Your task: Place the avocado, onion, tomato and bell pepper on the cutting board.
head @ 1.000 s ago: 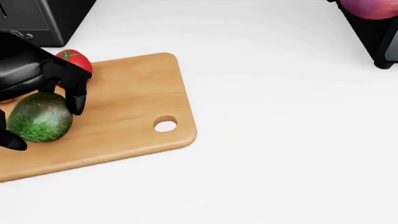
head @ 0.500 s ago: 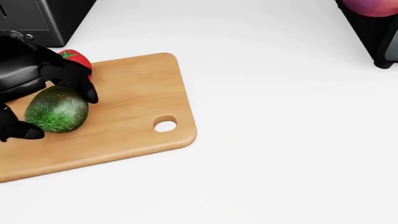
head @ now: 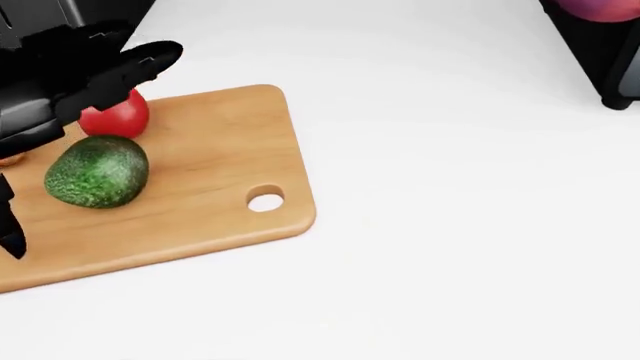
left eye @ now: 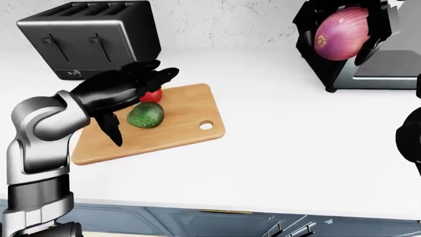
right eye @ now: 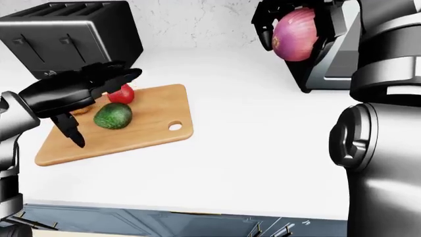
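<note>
A wooden cutting board point(head: 210, 157) lies on the white table point(head: 450, 225), its hanging hole toward the right edge in the head view; on it rests the avocado point(head: 97, 172), lying free near the board's left part, with the tomato point(head: 117, 117) just above it in that view, close beside it, though whether the two touch is hard to tell; the left robot hand point(left eye: 125, 91) hangs over both with its fingers spread wide — nothing is held in it, and one dark finger point(left eye: 110, 129) points down beside the avocado without touching it; a small brownish thing peeks out at the board's left edge under the hand, too hidden to name; the right robot hand point(right eye: 289, 22) is raised high at the top of the right-eye view, its fingers wrapped round the red onion point(right eye: 294, 34), which is carried in the air well apart from the board; behind the onion stands a dark appliance point(left eye: 368, 64) on the table at the upper right of the left-eye view; a black toaster point(left eye: 92, 37) stands at the upper left, just beyond the board; the bell pepper shows in none of the views.
</note>
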### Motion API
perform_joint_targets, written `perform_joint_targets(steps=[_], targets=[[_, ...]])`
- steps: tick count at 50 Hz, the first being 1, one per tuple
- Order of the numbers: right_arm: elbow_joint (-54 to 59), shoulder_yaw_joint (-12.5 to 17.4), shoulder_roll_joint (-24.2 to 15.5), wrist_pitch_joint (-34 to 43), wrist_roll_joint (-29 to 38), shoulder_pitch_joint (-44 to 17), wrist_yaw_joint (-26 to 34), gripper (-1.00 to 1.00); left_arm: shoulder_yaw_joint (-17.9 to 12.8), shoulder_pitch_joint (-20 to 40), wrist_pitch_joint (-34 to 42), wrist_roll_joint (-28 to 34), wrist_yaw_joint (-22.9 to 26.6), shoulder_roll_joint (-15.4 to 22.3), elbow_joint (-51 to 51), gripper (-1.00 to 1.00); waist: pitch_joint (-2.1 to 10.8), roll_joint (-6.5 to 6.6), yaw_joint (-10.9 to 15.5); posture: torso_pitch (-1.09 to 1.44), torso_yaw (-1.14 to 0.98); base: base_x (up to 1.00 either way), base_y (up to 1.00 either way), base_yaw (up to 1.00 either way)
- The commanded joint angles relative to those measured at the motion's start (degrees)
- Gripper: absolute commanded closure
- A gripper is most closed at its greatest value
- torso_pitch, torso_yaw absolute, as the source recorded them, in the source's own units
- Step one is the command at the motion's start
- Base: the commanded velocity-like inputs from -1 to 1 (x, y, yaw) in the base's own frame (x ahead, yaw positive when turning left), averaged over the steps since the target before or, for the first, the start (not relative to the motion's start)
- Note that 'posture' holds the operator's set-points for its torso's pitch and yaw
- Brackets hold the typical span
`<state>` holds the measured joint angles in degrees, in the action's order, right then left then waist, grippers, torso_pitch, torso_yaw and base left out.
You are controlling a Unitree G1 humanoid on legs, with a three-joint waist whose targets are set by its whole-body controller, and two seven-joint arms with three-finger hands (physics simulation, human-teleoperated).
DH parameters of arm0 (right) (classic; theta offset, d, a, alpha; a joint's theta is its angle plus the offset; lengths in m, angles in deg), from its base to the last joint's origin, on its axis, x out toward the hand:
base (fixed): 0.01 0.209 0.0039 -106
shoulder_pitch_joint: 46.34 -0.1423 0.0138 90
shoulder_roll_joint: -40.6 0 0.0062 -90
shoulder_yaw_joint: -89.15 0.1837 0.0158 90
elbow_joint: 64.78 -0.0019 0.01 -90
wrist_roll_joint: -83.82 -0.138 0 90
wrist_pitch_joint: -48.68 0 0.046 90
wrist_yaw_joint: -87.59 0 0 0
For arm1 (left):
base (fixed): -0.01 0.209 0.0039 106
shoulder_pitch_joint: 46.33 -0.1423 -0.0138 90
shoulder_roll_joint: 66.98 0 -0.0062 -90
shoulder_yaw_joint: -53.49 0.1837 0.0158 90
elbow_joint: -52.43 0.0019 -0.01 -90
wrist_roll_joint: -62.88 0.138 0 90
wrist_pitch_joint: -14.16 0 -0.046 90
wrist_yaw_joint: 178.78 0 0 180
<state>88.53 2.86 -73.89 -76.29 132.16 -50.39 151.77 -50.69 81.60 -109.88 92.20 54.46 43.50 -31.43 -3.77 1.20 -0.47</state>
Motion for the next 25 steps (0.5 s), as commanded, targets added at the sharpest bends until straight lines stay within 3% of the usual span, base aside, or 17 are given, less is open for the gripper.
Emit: perform_joint_targets(steps=[1, 11, 25], targets=[[-1.9, 0.7, -0.5, 0.0, -0.9, -2.2, -1.0, 1.00, -1.8, 2.1, 1.2, -1.9, -0.6, 1.3, -2.6, -1.00, 1.76, 0.01, 0.0, 0.00, 0.00, 0.00, 0.00, 0.00], [-2.2, 0.8, 0.1, -0.1, -1.3, -2.1, -1.5, 1.00, -5.3, 3.9, 8.8, -8.4, 2.5, 5.5, -11.1, -1.00, 1.47, 0.15, -0.2, 0.00, 0.00, 0.00, 0.00, 0.00], [-2.2, 1.0, 4.7, 4.3, -4.3, -3.2, -7.0, 1.00, -12.0, 4.4, 14.2, -17.0, -0.8, 17.7, -11.0, -1.00, 1.07, 1.13, -0.5, 0.00, 0.00, 0.00, 0.00, 0.00]])
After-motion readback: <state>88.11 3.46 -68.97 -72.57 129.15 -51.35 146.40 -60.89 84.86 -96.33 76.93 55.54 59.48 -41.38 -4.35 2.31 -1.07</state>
